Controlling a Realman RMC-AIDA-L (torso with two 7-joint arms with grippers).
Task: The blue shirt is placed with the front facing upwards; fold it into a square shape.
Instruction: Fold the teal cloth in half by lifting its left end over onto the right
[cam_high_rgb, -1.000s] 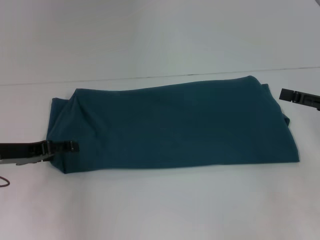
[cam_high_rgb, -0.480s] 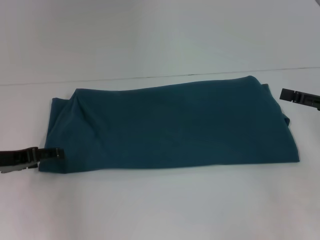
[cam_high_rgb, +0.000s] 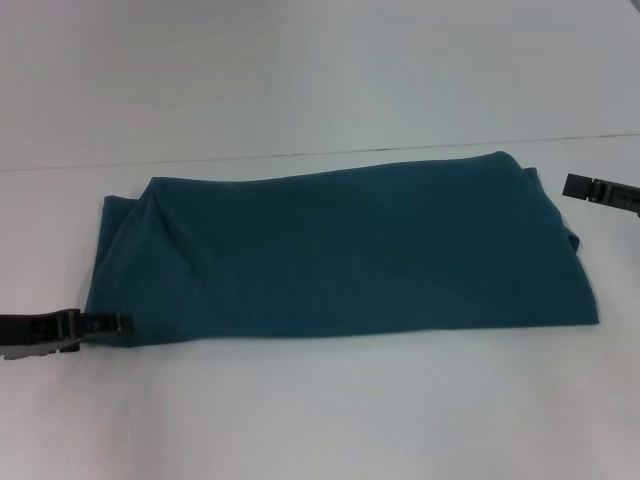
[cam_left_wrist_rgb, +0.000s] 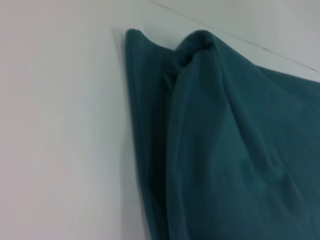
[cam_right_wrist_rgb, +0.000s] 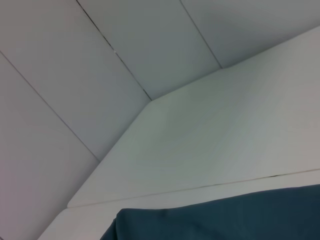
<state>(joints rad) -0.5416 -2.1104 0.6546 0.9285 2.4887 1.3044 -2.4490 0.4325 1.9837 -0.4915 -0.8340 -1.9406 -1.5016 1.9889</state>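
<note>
The blue shirt (cam_high_rgb: 340, 250) lies folded into a long, wide band across the white table, plain teal side up with no lettering showing. My left gripper (cam_high_rgb: 122, 322) sits low at the band's near left corner, its tip just at the cloth's edge. The left wrist view shows that bunched, layered left end of the shirt (cam_left_wrist_rgb: 225, 150) from close by. Off the shirt's far right corner hangs my right gripper (cam_high_rgb: 568, 187), apart from the cloth. A strip of the shirt's edge (cam_right_wrist_rgb: 215, 217) appears in the right wrist view.
The white table (cam_high_rgb: 320, 410) stretches in front of the shirt toward me. Its back edge (cam_high_rgb: 300, 153) meets a pale panelled wall (cam_right_wrist_rgb: 75, 75) well behind the cloth.
My left gripper has drawn back leftward off the shirt's left end, then shifted down to the near corner. The shirt's near left corner has spread out leftward; the rest of it and the right gripper stayed put.
</note>
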